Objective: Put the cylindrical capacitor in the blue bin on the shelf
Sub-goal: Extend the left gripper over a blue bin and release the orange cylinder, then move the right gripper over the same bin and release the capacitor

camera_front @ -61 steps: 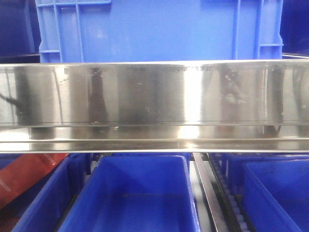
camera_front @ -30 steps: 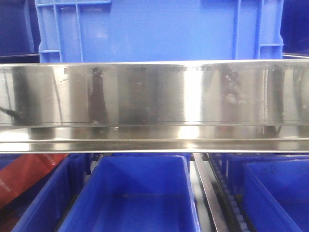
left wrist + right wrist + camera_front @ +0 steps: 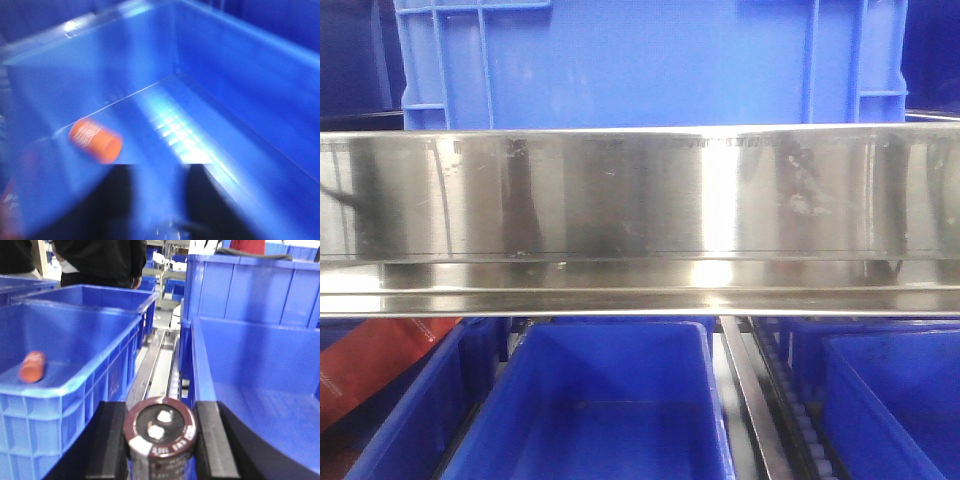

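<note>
Shelf (image 3: 640,200) unmoved; cylindrical capacitor (image 3: 160,432) lying level, axis horizontal

Warehouse or factory stockroom: steel roller shelf (image 3: 640,195), rows of blue plastic bins (image 3: 620,365).

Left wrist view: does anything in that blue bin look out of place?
Only the orange cylinder: it lies tipped on its side on the floor of the blue bin. The picture is too blurred to show damage.
</note>
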`<state>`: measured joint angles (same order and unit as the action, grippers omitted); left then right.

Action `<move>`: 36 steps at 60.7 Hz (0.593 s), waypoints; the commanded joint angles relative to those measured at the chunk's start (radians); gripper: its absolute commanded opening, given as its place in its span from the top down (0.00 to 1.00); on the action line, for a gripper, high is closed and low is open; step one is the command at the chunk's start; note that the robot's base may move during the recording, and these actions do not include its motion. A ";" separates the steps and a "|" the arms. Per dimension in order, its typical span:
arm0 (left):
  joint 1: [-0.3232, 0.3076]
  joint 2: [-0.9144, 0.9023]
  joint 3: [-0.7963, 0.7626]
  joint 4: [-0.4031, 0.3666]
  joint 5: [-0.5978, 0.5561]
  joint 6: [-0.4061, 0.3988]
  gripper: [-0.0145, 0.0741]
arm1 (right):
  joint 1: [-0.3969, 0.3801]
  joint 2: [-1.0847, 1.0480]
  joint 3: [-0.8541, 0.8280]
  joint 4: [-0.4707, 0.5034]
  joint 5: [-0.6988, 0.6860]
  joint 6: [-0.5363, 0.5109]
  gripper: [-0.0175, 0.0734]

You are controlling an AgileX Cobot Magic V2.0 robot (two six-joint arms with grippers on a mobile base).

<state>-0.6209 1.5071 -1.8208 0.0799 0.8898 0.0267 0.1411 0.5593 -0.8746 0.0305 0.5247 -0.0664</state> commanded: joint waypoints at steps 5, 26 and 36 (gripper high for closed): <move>0.030 -0.147 0.041 -0.005 0.040 -0.027 0.96 | -0.001 -0.005 0.002 -0.001 0.005 -0.002 0.95; 0.166 -0.543 0.422 -0.002 0.001 -0.074 0.96 | -0.001 0.014 -0.009 0.034 0.016 -0.002 0.95; 0.237 -0.716 0.616 -0.002 -0.021 -0.092 0.96 | 0.005 0.081 -0.056 0.054 0.001 -0.002 0.95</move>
<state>-0.4158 0.8710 -1.2835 0.0801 0.8973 -0.0493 0.1430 0.6060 -0.8991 0.0763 0.5614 -0.0664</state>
